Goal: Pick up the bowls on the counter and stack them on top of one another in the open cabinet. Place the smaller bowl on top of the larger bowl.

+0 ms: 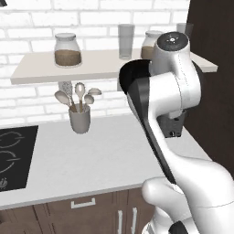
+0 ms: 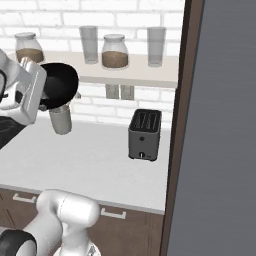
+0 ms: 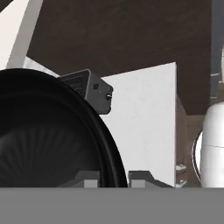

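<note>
Bowls are the matter here, and one wide black bowl [image 2: 59, 84] is up in the air, tilted well off level and carried on the gripper [image 3: 113, 178], whose two fingertips sit either side of its rim in the hand view, so the hand looks clamped on that rim. Judged by its width against the grey utensil cup [image 2: 61, 119] just below it, this is probably the larger bowl. The counter [image 1: 82, 160] beneath is a long way down from it, so a slip from a rim-only pinch would drop it hard. The open cabinet [image 1: 105, 64] is the bigger hazard: its front edge is close to the arm, and glass jars [image 1: 67, 49] and a tall tumbler [image 1: 126, 41] stand along the board, so a wide swing could clip the edge or knock a jar over. The toaster [image 2: 144, 134] by the counter's right end and the utensil cup near the back edge both sit under the likely path. Smallest worry: the tilt must be taken out before set-down, or the bowl will rock.
</note>
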